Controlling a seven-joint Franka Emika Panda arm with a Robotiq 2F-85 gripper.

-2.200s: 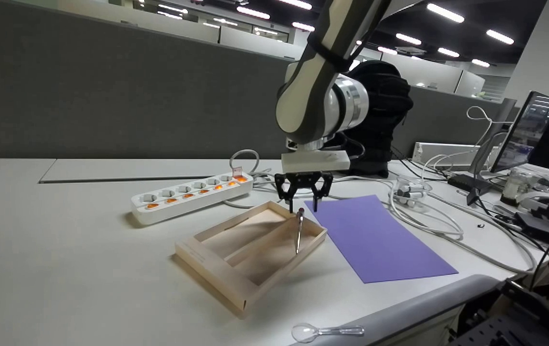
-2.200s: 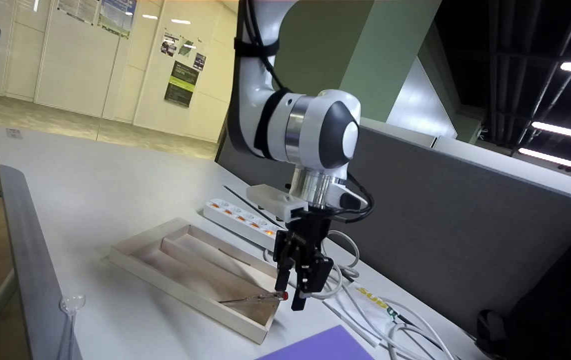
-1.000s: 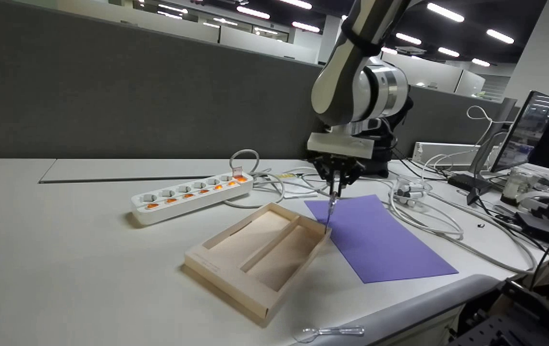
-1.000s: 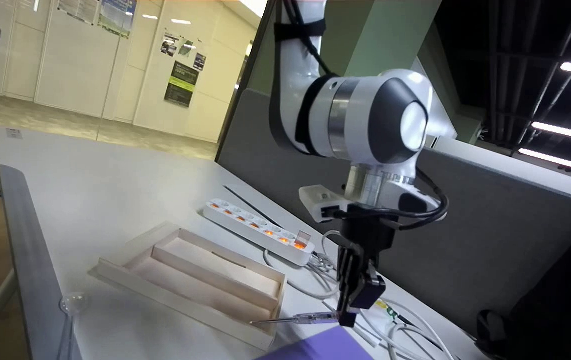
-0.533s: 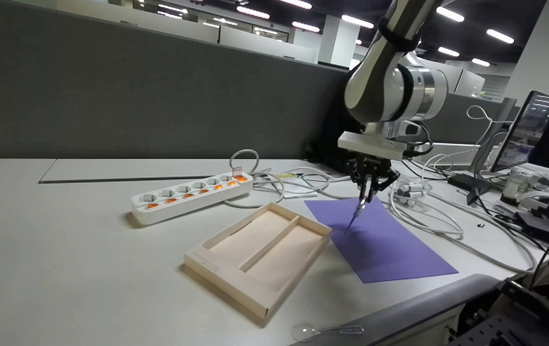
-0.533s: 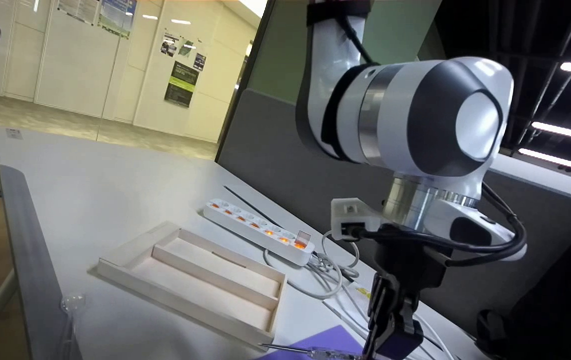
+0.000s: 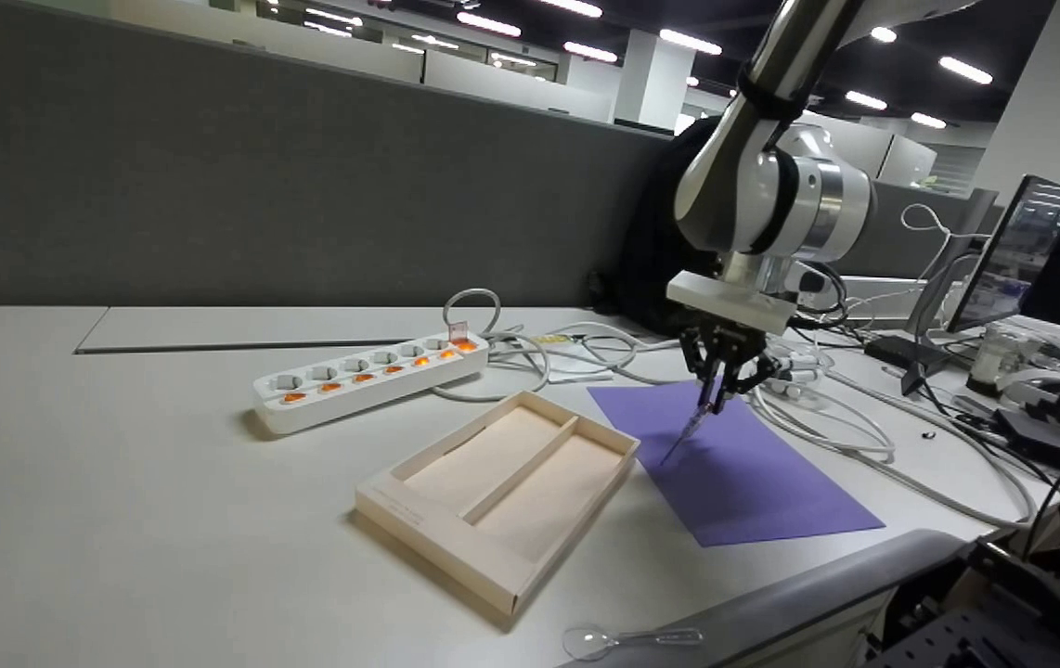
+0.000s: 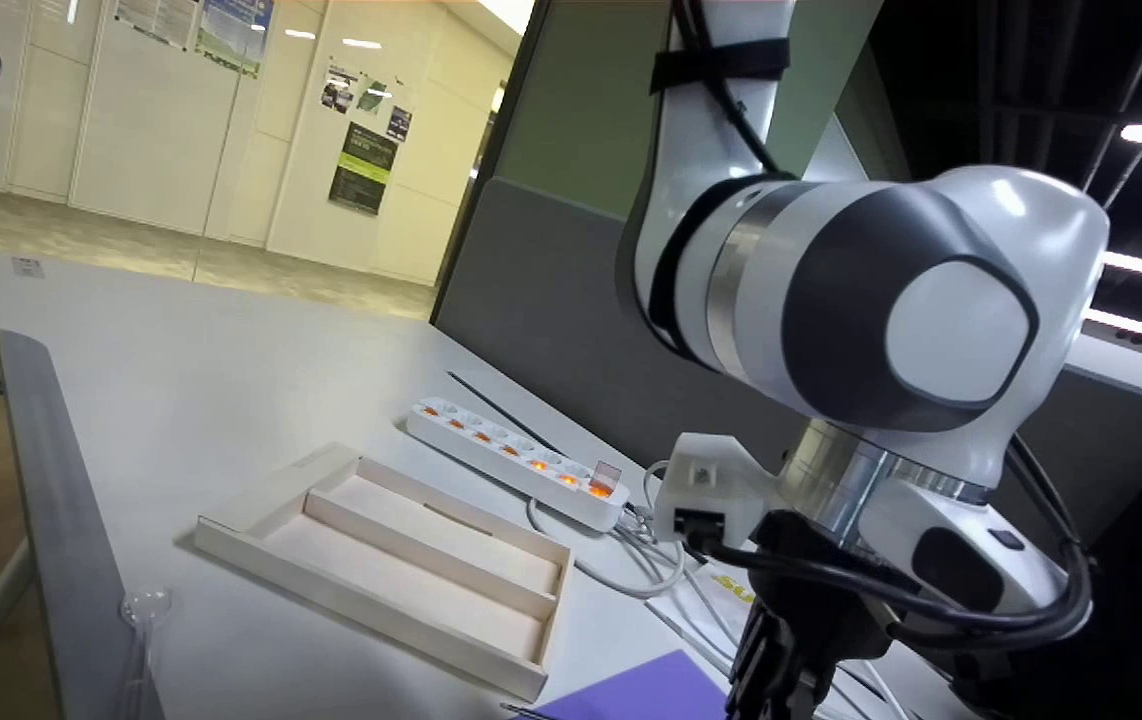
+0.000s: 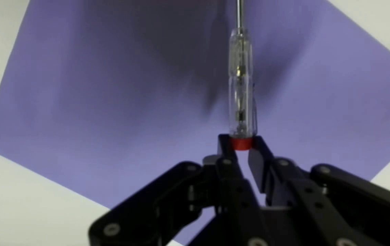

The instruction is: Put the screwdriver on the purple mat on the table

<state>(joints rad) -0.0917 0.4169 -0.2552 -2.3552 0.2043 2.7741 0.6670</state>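
A slim screwdriver [image 9: 240, 85] with a clear handle and red end cap points away from my gripper [image 9: 241, 143]. The fingers are shut on the red cap end. In an exterior view the screwdriver [image 7: 690, 427] slants downward over the left part of the purple mat [image 7: 762, 492]; whether its tip touches the mat I cannot tell. Just above the mat stands my gripper [image 7: 714, 406]. The mat lies flat on the pale table [image 7: 168, 538]. Elsewhere, only the mat's corner [image 8: 641, 690] and the screwdriver's metal shaft [image 8: 528, 712] show, and the fingertips are cut off by the frame's bottom.
A two-compartment wooden tray [image 7: 433, 529] borders the mat's left side. Behind it sits a white power strip [image 7: 372, 399] with lit switches. A clear spoon [image 7: 655, 638] lies at the table's front edge. Cables and a monitor [image 7: 1017, 255] are right of the mat.
My gripper has shut on the screwdriver, lifted it out of the tray and carried it rightward over the mat. It has sunk a little over the last half second. The tray shifted slightly.
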